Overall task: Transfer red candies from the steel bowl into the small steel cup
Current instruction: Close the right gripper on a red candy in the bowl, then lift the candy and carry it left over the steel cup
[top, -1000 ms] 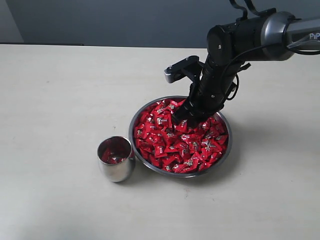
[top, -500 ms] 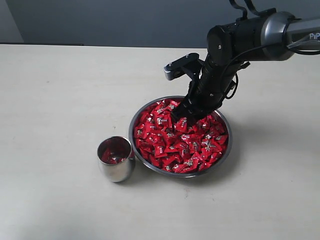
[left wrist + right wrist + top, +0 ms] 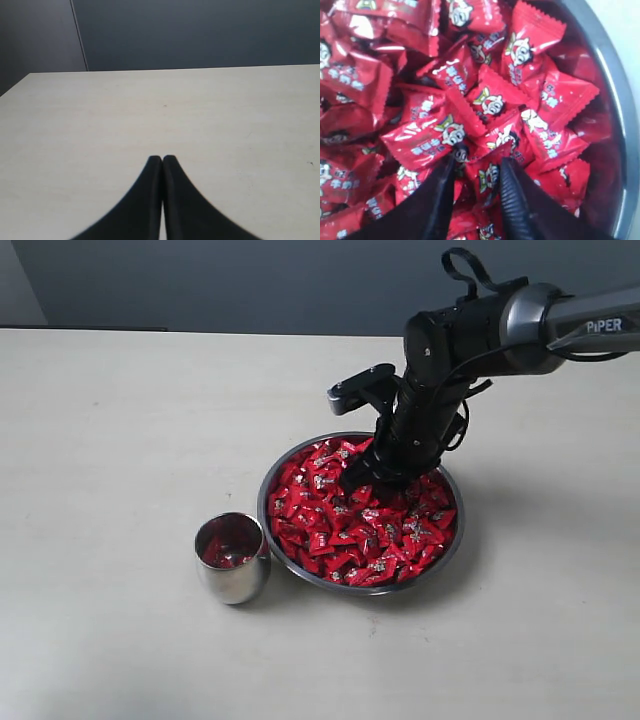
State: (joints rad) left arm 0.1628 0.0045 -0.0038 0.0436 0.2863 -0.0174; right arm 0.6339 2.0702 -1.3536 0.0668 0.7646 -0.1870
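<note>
Moved since a second ago: the right arm (image 3: 470, 325) has sunk a little into the heap and drifted slightly left across the bowl; bowl, cup and candies lie as they did.
Right jaws: part-way closed, with one red candy (image 3: 487, 176) standing between the two black fingers (image 3: 440, 200). It is not pinched yet; the fingers are still open around it.
Left jaws: pressed shut on nothing, over bare bench (image 3: 160, 110); that arm is nowhere in the exterior view.
Red candies (image 3: 360, 520): piled in the steel bowl (image 3: 263, 502), filling it nearly to the rim.
Small steel cup (image 3: 232, 580): upright on the bench, just beside the bowl's left rim, red showing inside.
What the next move turns on: the cup sits across the bowl from the right jaws, leftward and toward the camera in the exterior view, so the carry must cross the whole heap and clear the rim. The right arm is plainly the nearer one.
Risk, as I judge it: the cup's mouth is narrow, so a drop slightly off centre would miss it.
</note>
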